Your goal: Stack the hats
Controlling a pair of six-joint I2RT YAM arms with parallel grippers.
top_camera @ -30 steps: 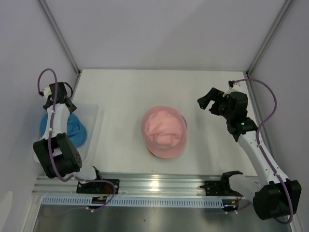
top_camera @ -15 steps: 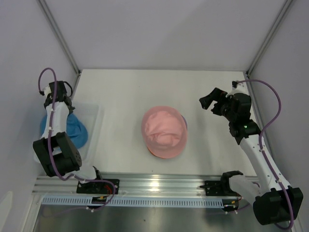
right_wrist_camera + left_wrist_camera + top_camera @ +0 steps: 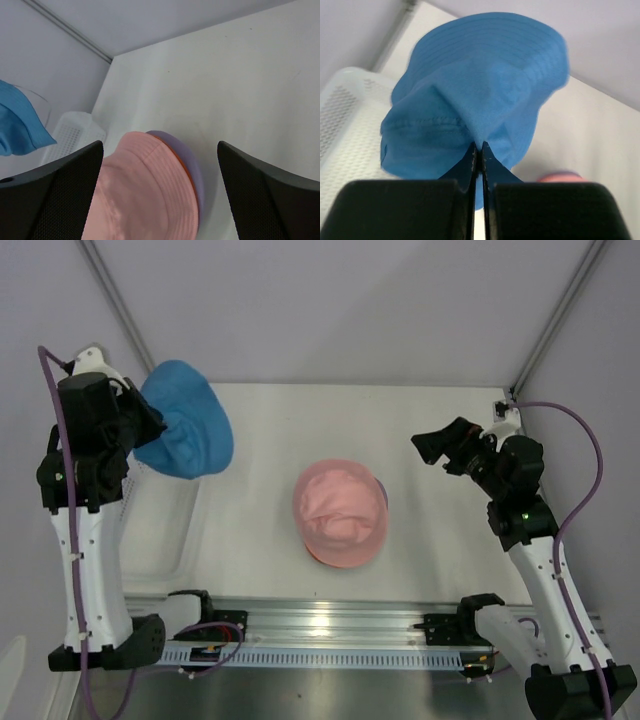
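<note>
My left gripper (image 3: pixel 150 430) (image 3: pixel 480 146) is shut on a fold of the sky blue hat (image 3: pixel 187 432) (image 3: pixel 480 75), which hangs in the air above the table's back left. At mid-table a light pink hat (image 3: pixel 340 512) (image 3: pixel 145 195) lies on top of a pile. An orange edge (image 3: pixel 187 172) and a lavender brim (image 3: pixel 384 500) (image 3: pixel 194 162) peek out on the pile's right side. My right gripper (image 3: pixel 441 452) (image 3: pixel 159 147) is open and empty, raised to the right of the pile and facing it.
A white mesh basket (image 3: pixel 165 530) (image 3: pixel 345 115) (image 3: pixel 75 132) sits at the left edge, below the lifted blue hat. Aluminium frame posts (image 3: pixel 125 315) run up the back corners, and a metal rail (image 3: pixel 320 625) lines the near edge.
My left gripper has shut on the blue hat in the basket and raised it up and toward the back. The right arm has risen slightly, still open.
</note>
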